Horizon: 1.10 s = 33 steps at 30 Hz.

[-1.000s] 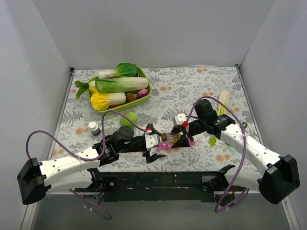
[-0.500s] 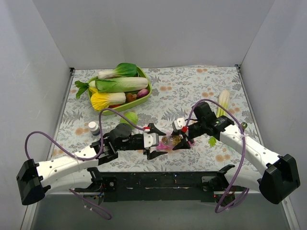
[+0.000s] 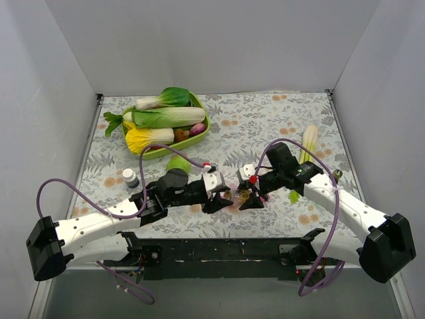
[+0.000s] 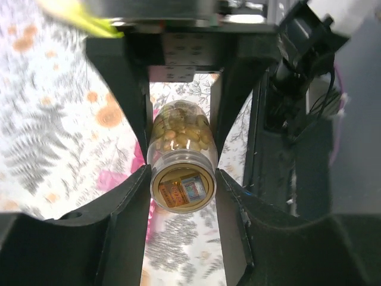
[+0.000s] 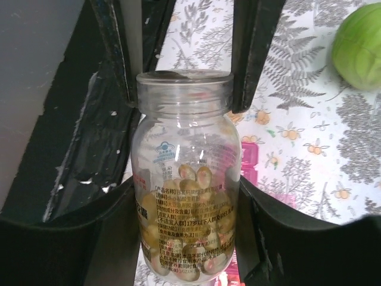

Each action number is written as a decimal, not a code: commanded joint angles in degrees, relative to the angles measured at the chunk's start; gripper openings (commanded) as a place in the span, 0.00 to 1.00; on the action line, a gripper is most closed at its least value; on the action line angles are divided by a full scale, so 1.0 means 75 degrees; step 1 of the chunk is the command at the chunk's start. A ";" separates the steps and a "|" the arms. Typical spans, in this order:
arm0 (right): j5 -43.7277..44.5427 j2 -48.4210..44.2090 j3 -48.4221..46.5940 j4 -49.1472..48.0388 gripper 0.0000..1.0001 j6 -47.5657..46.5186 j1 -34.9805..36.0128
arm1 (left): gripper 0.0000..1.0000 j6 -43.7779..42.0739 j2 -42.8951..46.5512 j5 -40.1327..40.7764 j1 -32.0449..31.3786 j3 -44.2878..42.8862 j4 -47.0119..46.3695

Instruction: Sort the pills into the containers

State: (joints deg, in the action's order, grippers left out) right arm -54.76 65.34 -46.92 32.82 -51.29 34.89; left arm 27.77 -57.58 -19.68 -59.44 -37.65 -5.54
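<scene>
- My left gripper [image 3: 220,197] and right gripper [image 3: 247,197] meet tip to tip low over the near middle of the flowered tablecloth [image 3: 265,119].
- Between them lies a small clear pill bottle [image 5: 184,179], roughly level, with its neck end turned toward the left arm.
- The right pincer holds the bottle's body, one finger pressed to each side, at a medium spread.
- The left pincer is narrow and set around the neck end. From both wrist views its fingers look to be against the rim on both sides.
- The pills [image 4: 181,134] are a loose heap of orange-brown beads inside the bottle, filling about the lower half.
- The pink pill box [image 5: 249,156] lies on the cloth under the bottle. I see only slivers of it past the glass, so I cannot tell whether its cells are open.
- A green round fruit [image 3: 178,163] sits just behind the left wrist.
- A small white-capped bottle [image 3: 130,177] stands further left.
- At the far left a green bowl [image 3: 202,133] holds leafy vegetables.
</scene>
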 commanded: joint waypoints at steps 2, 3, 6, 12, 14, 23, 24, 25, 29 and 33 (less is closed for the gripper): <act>0.0866 -0.0228 0.0138 -0.0965 0.01 0.0744 -0.0012 | 0.00 0.4494 0.0131 0.1932 0.0564 -0.0616 0.1202; 0.0961 -0.0239 0.0150 -0.1116 0.01 0.0930 -0.0024 | 0.00 0.5231 0.0050 0.1585 0.0775 -0.0721 0.1393; 0.1184 -0.0228 0.0185 -0.1305 0.01 0.1119 -0.0070 | 0.00 0.8862 0.0014 0.1337 0.1595 -0.0676 0.2131; 0.1231 -0.0158 0.0197 -0.1423 0.01 0.1284 -0.0106 | 0.00 1.2293 -0.0666 0.0503 0.1796 -0.1366 0.3176; 0.1231 -0.0169 0.0197 -0.1423 0.01 0.1307 -0.0117 | 0.00 1.2178 -0.0736 0.0596 0.1785 -0.1704 0.3223; 0.0904 -0.0298 0.0256 -0.1481 0.01 0.1389 -0.0340 | 0.98 0.9005 -0.0106 0.0245 0.1808 -0.1614 0.2674; 0.0868 -0.0310 0.0255 -0.1435 0.01 0.1331 -0.0352 | 0.98 0.8328 0.0291 0.0071 0.1808 -0.1404 0.2568; 0.0810 -0.0298 0.0255 -0.1400 0.01 0.1284 -0.0375 | 0.98 0.6998 0.0480 -0.0023 0.1808 -0.1298 0.2532; 0.0215 -0.0322 0.0197 -0.0979 0.01 0.0699 -0.0399 | 0.98 0.3148 0.1394 -0.0901 0.1797 -0.0654 0.2580; -0.0186 -0.0251 0.0162 -0.0696 0.01 0.0264 -0.0399 | 0.98 0.0310 0.2496 -0.1711 0.1773 0.0646 0.1130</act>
State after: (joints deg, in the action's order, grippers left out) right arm -50.46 64.34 -45.06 24.91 -45.17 32.14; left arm 61.41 -45.06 -25.08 -45.98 -40.51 12.21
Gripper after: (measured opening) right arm 0.600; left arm 0.981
